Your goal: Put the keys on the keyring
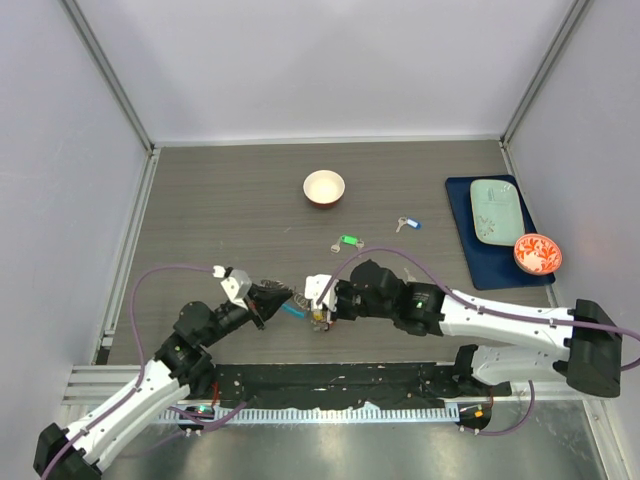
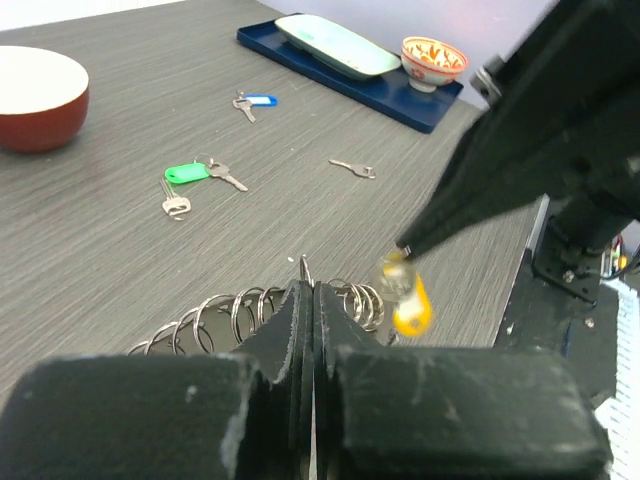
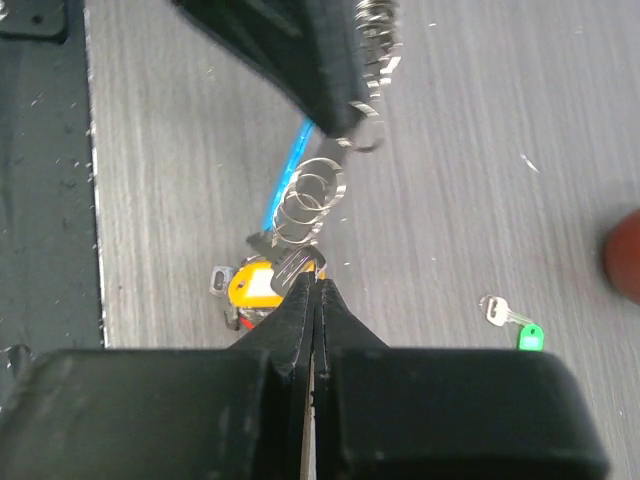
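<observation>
**Desk** (image 1: 220, 210): dark grey wood-grain top. Lying directly on it:
- one white bowl (image 1: 323, 187), reddish-brown outside, far centre
- one green-tagged key (image 1: 346, 240), with a second small key (image 2: 175, 205) just beside it
- one blue-tagged key (image 1: 407, 223), farther right
- one plain key (image 2: 355, 169), apart from the others
- one dark blue mat (image 1: 490, 268) at the right edge, bearing a pale green plate (image 1: 498, 210) and a red-patterned bowl (image 1: 537, 253)
</observation>
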